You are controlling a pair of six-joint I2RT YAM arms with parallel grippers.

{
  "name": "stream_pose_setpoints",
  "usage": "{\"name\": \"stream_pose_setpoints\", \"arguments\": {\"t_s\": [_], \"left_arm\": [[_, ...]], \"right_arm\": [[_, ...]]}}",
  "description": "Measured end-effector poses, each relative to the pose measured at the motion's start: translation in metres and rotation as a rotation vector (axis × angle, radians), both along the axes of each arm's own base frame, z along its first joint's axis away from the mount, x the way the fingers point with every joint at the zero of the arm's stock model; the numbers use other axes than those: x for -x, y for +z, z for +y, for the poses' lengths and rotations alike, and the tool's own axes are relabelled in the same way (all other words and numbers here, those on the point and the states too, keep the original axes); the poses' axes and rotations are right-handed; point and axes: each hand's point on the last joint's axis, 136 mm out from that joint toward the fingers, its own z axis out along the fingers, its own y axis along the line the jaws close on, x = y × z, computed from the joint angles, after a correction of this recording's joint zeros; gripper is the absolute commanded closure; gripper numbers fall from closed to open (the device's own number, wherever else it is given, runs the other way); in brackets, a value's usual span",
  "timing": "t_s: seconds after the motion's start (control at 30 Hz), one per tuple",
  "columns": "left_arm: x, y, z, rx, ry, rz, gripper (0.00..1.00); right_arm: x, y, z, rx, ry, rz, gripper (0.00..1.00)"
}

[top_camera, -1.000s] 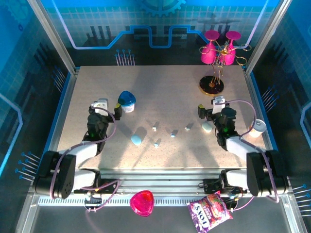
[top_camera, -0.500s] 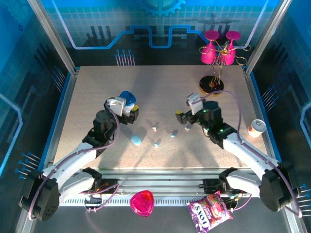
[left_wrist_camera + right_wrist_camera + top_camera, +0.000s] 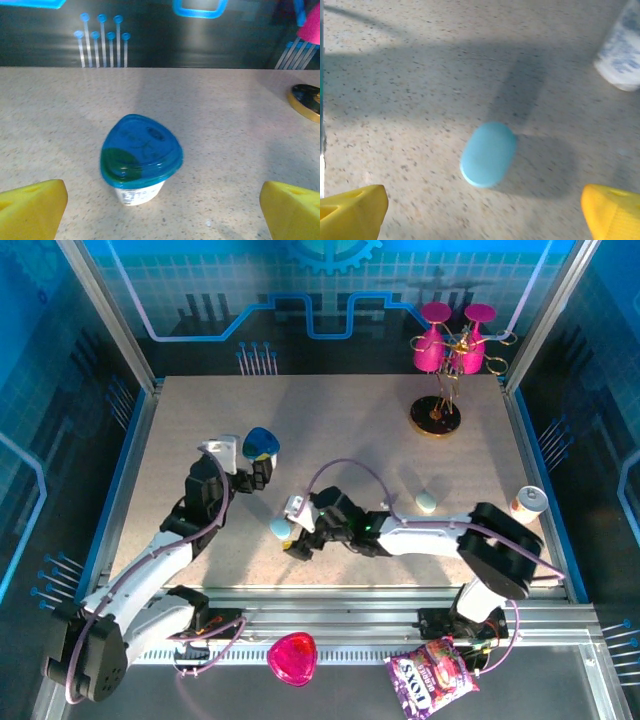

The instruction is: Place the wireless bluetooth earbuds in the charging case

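Note:
A pale-blue oval charging case [image 3: 488, 154] lies closed and flat on the speckled table [image 3: 340, 430]. My right gripper [image 3: 482, 215] is open, its yellow fingertips [image 3: 352, 210] standing wide on either side, with the case just ahead of them and untouched. From above, the right arm reaches far left, and its gripper [image 3: 292, 538] hovers at the case [image 3: 279, 528]. The earbuds are hidden under that arm. My left gripper [image 3: 160, 215] is open and empty, pointing at a blue-lidded cup [image 3: 141, 155].
A second, whitish case [image 3: 427, 502] lies right of centre. A stand with pink glasses [image 3: 440, 370] is at the back right and a small can [image 3: 528, 502] at the right edge. A pink container [image 3: 292, 658] and a candy bag [image 3: 432, 675] lie off the front edge.
The right arm has swept from the right side across the table to the blue case. The left gripper has risen a little and moved slightly right, still beside the blue-lidded cup.

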Motion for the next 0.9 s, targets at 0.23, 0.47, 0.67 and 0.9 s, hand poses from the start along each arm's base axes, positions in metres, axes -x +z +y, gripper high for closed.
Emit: {"name": "stream_pose_setpoints", "arguments": {"t_s": [0.23, 0.47, 0.67, 0.9], "left_arm": [[0.002, -0.002, 0.022, 0.032, 0.088, 0.023, 0.01], [0.004, 0.0, 0.027, 0.029, 0.104, 0.02, 0.01], [0.005, -0.001, 0.028, 0.027, 0.107, 0.026, 0.01], [0.006, -0.004, 0.028, 0.023, 0.107, 0.039, 0.01]], "right_arm": [[-0.005, -0.039, 0.02, -0.019, -0.049, 0.056, 0.25], [-0.009, -0.063, 0.021, 0.007, -0.07, 0.066, 0.25], [-0.009, -0.077, 0.024, 0.015, -0.073, 0.081, 0.35], [-0.019, -0.077, 0.032, -0.013, -0.097, 0.083, 0.47]]}}
